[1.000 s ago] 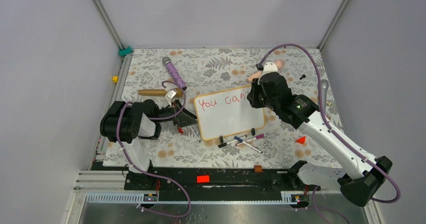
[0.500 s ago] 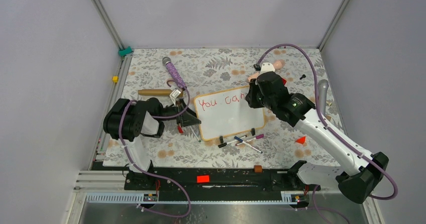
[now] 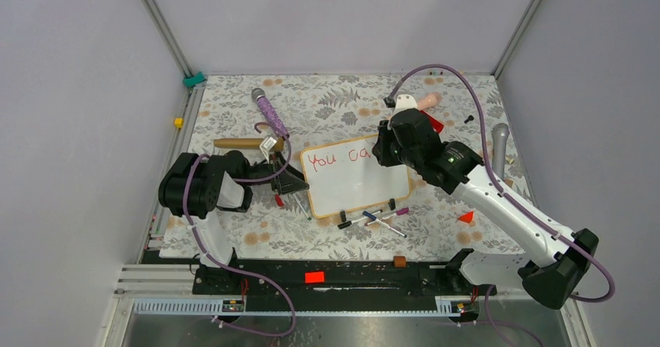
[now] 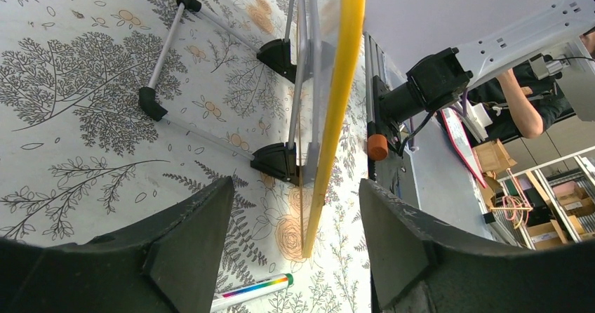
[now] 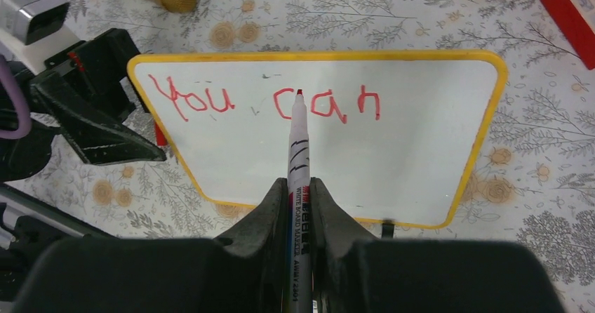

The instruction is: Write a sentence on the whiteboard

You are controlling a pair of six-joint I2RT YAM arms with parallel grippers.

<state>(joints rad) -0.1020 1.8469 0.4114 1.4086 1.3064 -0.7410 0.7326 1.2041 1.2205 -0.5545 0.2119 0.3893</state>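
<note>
The whiteboard (image 3: 354, 180) is found in the middle of the flowered table cloth (image 3: 327, 106), between the two arms. A yellow frame is seen round it, and two small black clip feet (image 3: 391, 205) are fixed at its near edge. Only two words of the sentence (image 5: 276, 105) are written on it, in red, along the far side: "You can". The rest of the board is left white.

A whiteboard marker (image 5: 298, 155) is held tight between the fingers of the right gripper (image 5: 299, 190). The marker is pointed at the board, and its red tip is seen by the top of the letter "c". Whether the tip is touching the board cannot be told.

The left gripper (image 4: 296, 187) is placed at the left edge of the board. Its fingers (image 4: 189, 243) are spread wide, and the yellow edge is seen between them with a gap on each side. Nothing is gripped by it.

A few more markers (image 3: 373, 216) are laid just beside the near edge of the board. A purple microphone (image 3: 270, 113) and a brown stick (image 3: 241, 142) are laid on the far left part of the cloth. A small red triangle (image 3: 466, 217) is seen to the right of the board.
</note>
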